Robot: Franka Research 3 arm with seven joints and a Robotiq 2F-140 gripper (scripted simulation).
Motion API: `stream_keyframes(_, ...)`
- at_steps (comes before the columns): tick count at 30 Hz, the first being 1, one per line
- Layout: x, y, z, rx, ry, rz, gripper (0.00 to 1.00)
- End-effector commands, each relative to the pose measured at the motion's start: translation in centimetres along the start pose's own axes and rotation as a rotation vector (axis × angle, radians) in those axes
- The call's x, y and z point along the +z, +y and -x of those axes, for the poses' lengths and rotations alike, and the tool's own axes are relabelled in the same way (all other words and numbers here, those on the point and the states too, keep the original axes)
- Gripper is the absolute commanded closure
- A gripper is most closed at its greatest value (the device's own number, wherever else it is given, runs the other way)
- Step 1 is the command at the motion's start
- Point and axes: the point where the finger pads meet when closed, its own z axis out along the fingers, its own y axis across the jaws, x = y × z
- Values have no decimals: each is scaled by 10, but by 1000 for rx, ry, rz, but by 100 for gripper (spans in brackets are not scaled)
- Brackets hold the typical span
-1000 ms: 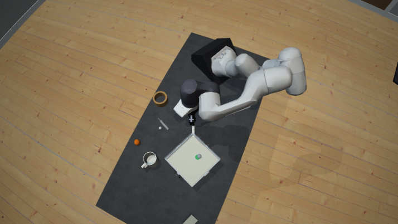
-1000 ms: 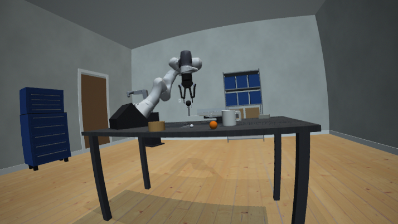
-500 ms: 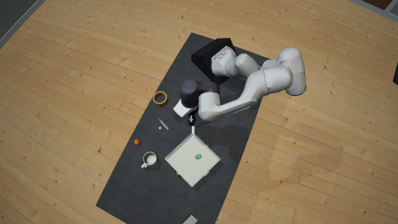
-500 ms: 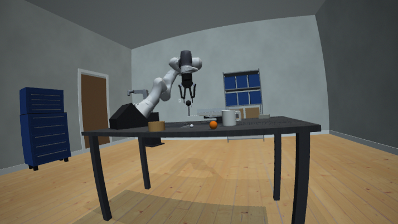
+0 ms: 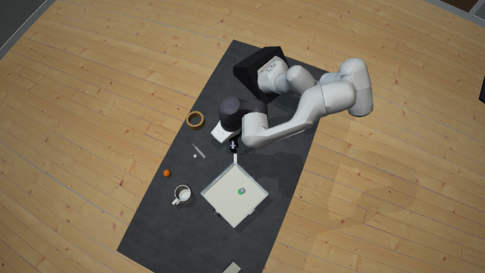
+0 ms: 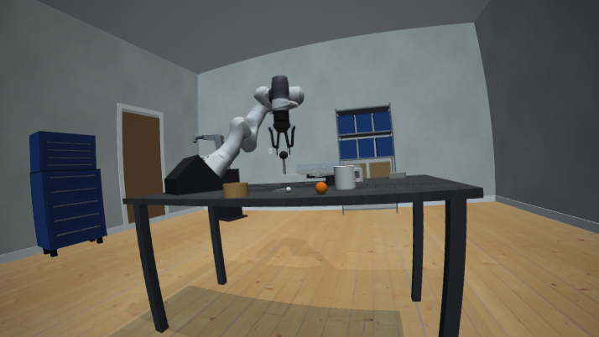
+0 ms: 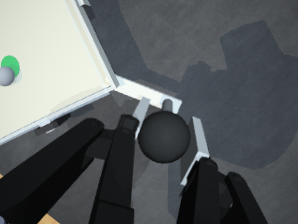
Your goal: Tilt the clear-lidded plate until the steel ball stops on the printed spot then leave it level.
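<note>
The steel ball point(image 5: 242, 190) lay touching the green printed spot point(image 5: 240, 192), a little off its middle, near the center of the clear-lidded plate point(image 5: 217, 200). The plate sat like a diamond on the dark surface point(image 5: 190, 238), with 1 corner aimed at the robot. From that corner a thin white stem point(image 5: 235, 157) ran up to a black knob point(image 7: 164, 136). The hand point(image 7: 166, 137) hung right over the knob, and its 2 fingers stood open on both sides of it. So the plate lay out in front of the hand, along the line of the stem, and I think any push or pull on the knob would tip the plate along that line and nudge the ball. Other loose things stood apart from the plate: a white mug point(image 5: 182, 194) just beside its left side, an orange ball point(image 5: 166, 173), a small white ball point(image 5: 195, 156), a gray stick point(image 5: 199, 151) and a roll of tape point(image 5: 195, 119). In the room there were a blue drawer chest point(image 6: 67, 189), a brown door point(image 6: 141, 161) and a shelf rack point(image 6: 364, 107) with blue boxes.
</note>
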Motion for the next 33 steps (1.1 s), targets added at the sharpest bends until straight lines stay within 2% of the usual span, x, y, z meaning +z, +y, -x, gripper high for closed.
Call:
stream_keyframes(1, -3, -2, -4, -3, 8, -8, 100)
stream_keyframes(33, 2, 0, 5, -3, 8, -8, 100)
